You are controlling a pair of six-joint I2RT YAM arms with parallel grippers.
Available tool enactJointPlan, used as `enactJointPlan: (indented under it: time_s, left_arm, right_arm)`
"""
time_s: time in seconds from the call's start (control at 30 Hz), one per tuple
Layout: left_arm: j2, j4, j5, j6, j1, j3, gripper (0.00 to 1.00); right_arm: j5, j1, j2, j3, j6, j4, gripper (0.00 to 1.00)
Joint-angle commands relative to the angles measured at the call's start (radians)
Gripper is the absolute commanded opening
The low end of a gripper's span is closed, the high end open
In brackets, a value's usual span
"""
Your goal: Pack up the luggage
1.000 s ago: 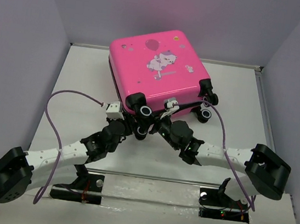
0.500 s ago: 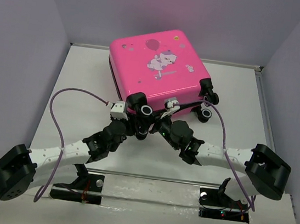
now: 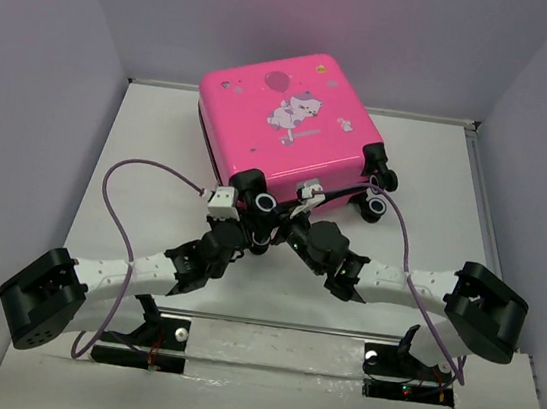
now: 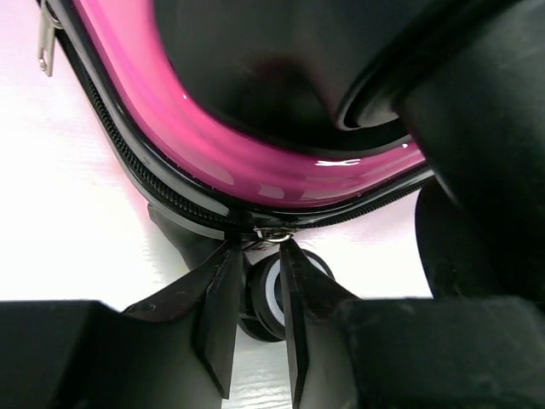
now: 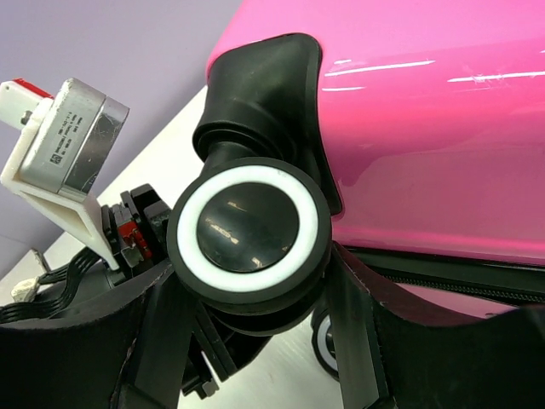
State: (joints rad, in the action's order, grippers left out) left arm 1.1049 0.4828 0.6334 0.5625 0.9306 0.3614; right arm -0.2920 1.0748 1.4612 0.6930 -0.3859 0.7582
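Observation:
The luggage (image 3: 284,125), a pink hard-shell case with a white cartoon print, lies shut and flat at the back middle of the table. Both grippers meet at its near corner. My left gripper (image 4: 260,249) has its narrow tips on either side of the metal zipper pull (image 4: 271,232), on the black zipper under the pink shell (image 4: 221,162). In the top view the left gripper (image 3: 249,234) is just left of the right gripper (image 3: 276,220). My right gripper (image 5: 255,281) is shut on a black caster wheel (image 5: 247,226) with a white ring, one finger on each side.
Another caster wheel (image 4: 268,294) shows behind the left fingers. Two more wheels (image 3: 374,206) stick out at the case's right corner. A second zipper pull (image 4: 44,47) hangs further along the zipper. Grey walls close the table left, right and back. Purple cables (image 3: 117,204) loop over both arms.
My left arm has swung right and forward, bringing its gripper in closer under the case's near corner. The right arm and the luggage have stayed put.

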Motion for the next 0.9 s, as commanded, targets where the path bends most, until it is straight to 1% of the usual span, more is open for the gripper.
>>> enactJointPlan:
  time_s: [0.0,0.07,0.1,0.13,0.17,0.2,0.43,0.5,0.53,0.57,0.6,0.63,0.7,0.73,0.8,0.83,0.87]
  left_arm:
    - [-0.010,0.125,0.133,0.027,0.016,0.050,0.33]
    - [-0.025,0.131,0.153,0.020,0.031,0.045,0.34]
    - [-0.040,0.131,0.157,0.011,0.034,0.042,0.47]
    - [-0.046,0.131,0.158,0.005,0.036,0.042,0.47]
    - [-0.053,0.131,0.163,0.002,0.036,0.039,0.62]
    - [-0.063,0.134,0.167,0.004,0.037,0.039,0.65]
    - [-0.031,0.191,0.212,-0.016,0.040,0.073,0.50]
    - [-0.013,0.206,0.221,-0.016,0.040,0.077,0.48]
    - [-0.007,0.226,0.223,-0.016,0.040,0.077,0.46]
    - [0.002,0.235,0.229,-0.012,0.040,0.076,0.41]
    - [0.003,0.241,0.235,-0.009,0.040,0.076,0.40]
    - [0.010,0.252,0.248,-0.009,0.040,0.077,0.34]
    - [0.012,0.254,0.264,-0.015,0.040,0.082,0.29]
    - [0.009,0.252,0.282,-0.022,0.040,0.082,0.22]
    - [-0.013,0.237,0.301,-0.044,0.040,0.080,0.13]
    - [-0.023,0.205,0.325,-0.047,0.040,0.076,0.06]
    - [-0.051,0.191,0.334,-0.056,0.037,0.071,0.06]
  right_arm:
    - [0.033,0.051,-0.005,0.069,0.012,0.138,0.07]
    - [0.027,0.060,-0.012,0.063,0.012,0.138,0.07]
    - [0.022,0.060,-0.013,0.059,0.013,0.136,0.07]
    - [0.021,0.060,-0.015,0.057,0.015,0.133,0.07]
    - [0.024,0.060,-0.019,0.057,0.015,0.135,0.07]
    - [0.022,0.060,-0.019,0.056,0.013,0.136,0.07]
    - [0.025,0.071,-0.009,0.057,0.012,0.139,0.07]
    - [0.027,0.080,-0.009,0.059,0.013,0.136,0.07]
    - [0.025,0.080,-0.009,0.060,0.018,0.135,0.07]
    - [0.025,0.091,-0.007,0.060,0.019,0.135,0.07]
    - [0.025,0.091,-0.006,0.062,0.021,0.135,0.07]
    - [0.025,0.102,-0.002,0.062,0.022,0.135,0.07]
    - [0.022,0.102,-0.001,0.062,0.025,0.136,0.07]
    - [0.017,0.102,-0.005,0.057,0.025,0.138,0.07]
    - [-0.005,0.102,-0.019,0.034,0.031,0.150,0.07]
    - [-0.015,0.102,-0.031,0.024,0.036,0.151,0.07]
    - [-0.024,0.102,-0.057,0.007,0.044,0.155,0.07]
